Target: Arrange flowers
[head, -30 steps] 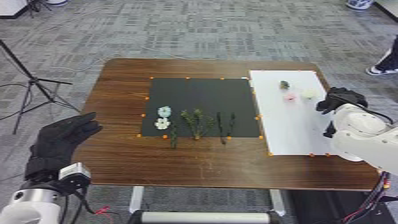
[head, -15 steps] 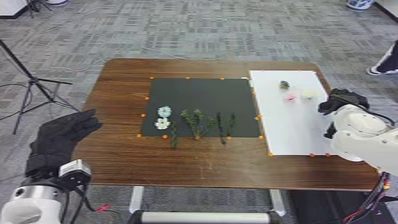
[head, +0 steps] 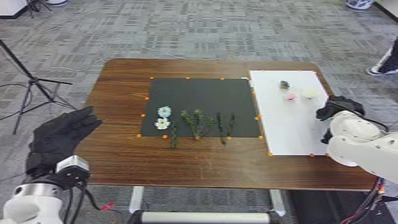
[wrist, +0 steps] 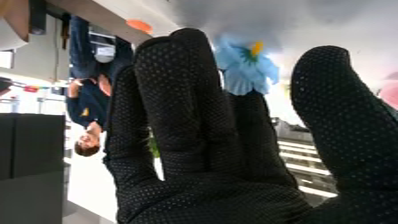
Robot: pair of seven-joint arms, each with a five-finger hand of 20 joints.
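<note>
On black mat (head: 200, 95), two flowers (head: 164, 111); right hand (head: 339, 106) released near one blue flower (wrist: 244, 70); left hand (head: 60, 134) released.

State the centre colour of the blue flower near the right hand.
Its centre is yellow, clearest in the right wrist view.

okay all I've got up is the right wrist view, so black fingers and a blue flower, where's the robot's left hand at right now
Observer: The left hand is at the left edge of the table.
Operator: Got it, and on the black mat, which is nearer the robot, the pale blue flower or the white one?
Observer: On the black mat, the white flower lies nearer the robot than the pale blue flower.
</note>
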